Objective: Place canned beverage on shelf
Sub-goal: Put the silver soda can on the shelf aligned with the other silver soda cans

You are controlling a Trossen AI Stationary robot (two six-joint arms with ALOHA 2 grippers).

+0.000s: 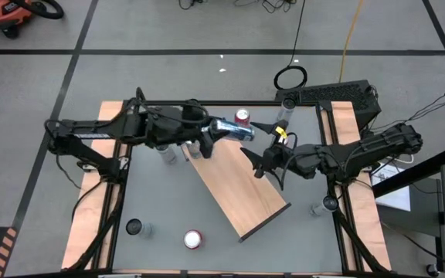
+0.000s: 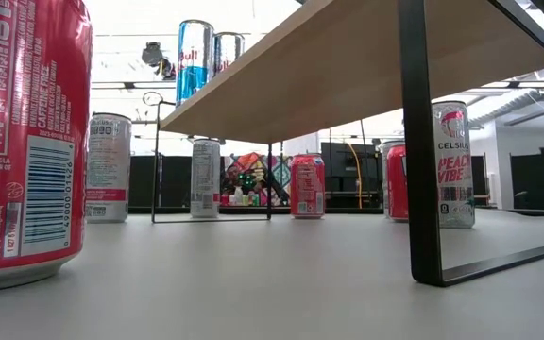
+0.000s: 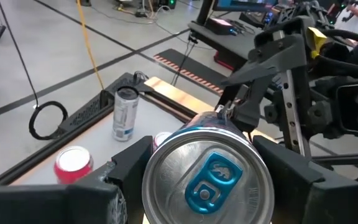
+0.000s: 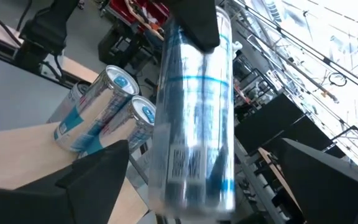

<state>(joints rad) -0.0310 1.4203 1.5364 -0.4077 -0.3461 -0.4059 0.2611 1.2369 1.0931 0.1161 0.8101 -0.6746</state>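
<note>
Left end effector (image 1: 221,130) around can (image 1: 234,130)

- Your two arms are dark, nearly black, built of chunky jointed segments with black cables running along them.
- Your left tool (image 1: 207,143) has broad, matte black fingers (image 3: 126,171).
- Your right tool (image 1: 259,158) has angular black fingers and a yellow tag near its wrist.

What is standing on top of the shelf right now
Two upright Red Bull cans stand at the far end of the shelf in the low view. From above, the left arm covers that end, so whether more cans stand there cannot be seen.
</note>
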